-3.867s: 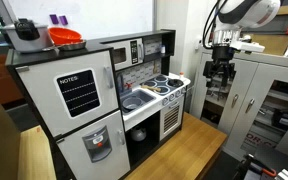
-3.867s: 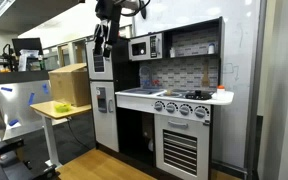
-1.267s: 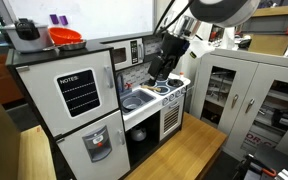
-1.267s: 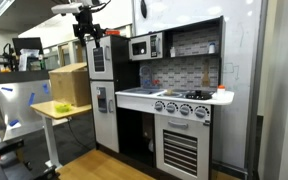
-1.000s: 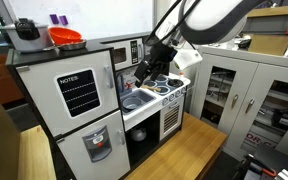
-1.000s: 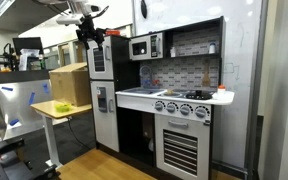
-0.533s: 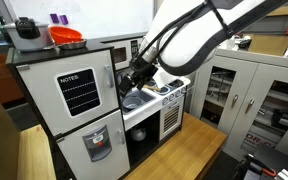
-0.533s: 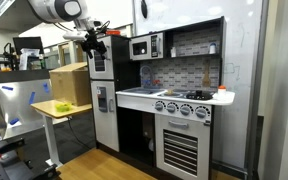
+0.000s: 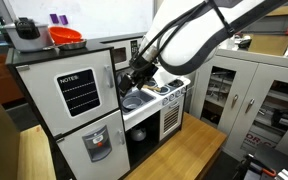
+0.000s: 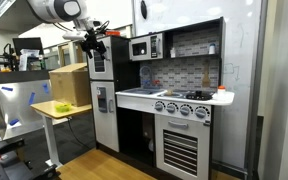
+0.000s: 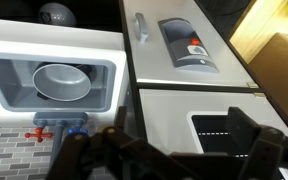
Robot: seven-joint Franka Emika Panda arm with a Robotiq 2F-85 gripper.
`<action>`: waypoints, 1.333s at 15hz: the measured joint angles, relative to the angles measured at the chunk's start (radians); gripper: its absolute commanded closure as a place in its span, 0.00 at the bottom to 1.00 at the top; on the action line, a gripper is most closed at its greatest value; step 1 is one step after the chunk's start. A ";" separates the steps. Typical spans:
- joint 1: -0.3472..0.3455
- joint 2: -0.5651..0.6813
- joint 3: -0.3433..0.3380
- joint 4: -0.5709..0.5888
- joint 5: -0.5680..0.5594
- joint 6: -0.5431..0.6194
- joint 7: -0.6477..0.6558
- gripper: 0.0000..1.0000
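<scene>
My gripper (image 9: 136, 76) hangs in front of a toy kitchen, at the seam between the white fridge door (image 9: 79, 95) and the microwave (image 9: 126, 53). It is open and holds nothing. In an exterior view the gripper (image 10: 94, 44) sits level with the upper fridge door (image 10: 100, 58). In the wrist view the two dark fingers (image 11: 264, 150) are near the black notes board (image 11: 224, 128) on the white door. The sink basin shows a grey round dish inside. The grey dispenser panel (image 11: 187, 46) lies further off.
On the fridge top stand a silver-grey pot (image 9: 24, 32) and an orange bowl (image 9: 66, 38). The sink (image 9: 136, 100) and stove (image 9: 169, 86) lie below my arm. A cardboard box (image 10: 70, 84) rests on a small table (image 10: 56, 110). Grey cabinets (image 9: 234, 95) stand behind.
The arm has swung from the cabinets across to the fridge and microwave front over the last seconds. In the last half second it stays still, the jaws open throughout.
</scene>
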 measured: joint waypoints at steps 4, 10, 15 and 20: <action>0.003 0.024 0.004 0.012 -0.051 0.060 0.046 0.00; -0.002 0.074 -0.033 0.085 -0.529 0.125 0.489 0.00; 0.036 0.118 -0.028 0.152 -0.673 0.124 0.629 0.00; 0.040 0.144 -0.063 0.196 -0.832 0.125 0.785 0.00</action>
